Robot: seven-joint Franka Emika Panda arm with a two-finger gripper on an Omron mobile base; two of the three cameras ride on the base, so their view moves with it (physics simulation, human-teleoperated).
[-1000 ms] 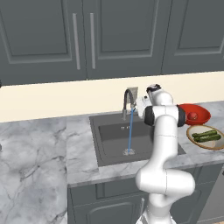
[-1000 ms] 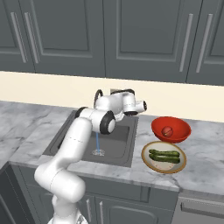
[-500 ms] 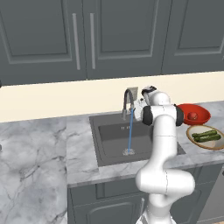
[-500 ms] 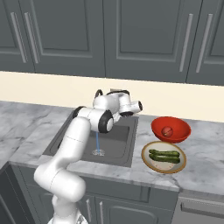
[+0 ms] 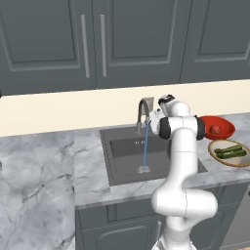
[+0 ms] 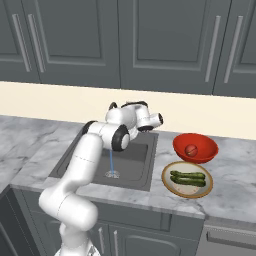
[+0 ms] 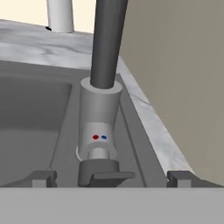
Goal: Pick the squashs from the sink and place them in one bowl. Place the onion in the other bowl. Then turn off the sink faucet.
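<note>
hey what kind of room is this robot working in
A kitchen, rendered rather than real: a sink with a running faucet set in a marble counter, with grey cabinets above.

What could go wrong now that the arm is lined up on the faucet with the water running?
The open pincer straddles the faucet base, its handle between the tips; a skewed push could slip off, leaving the blue stream pouring into the sink. The hand is close to the wall, so swinging may scrape it. A wide retreat could knock the red bowl holding the onion.
</note>
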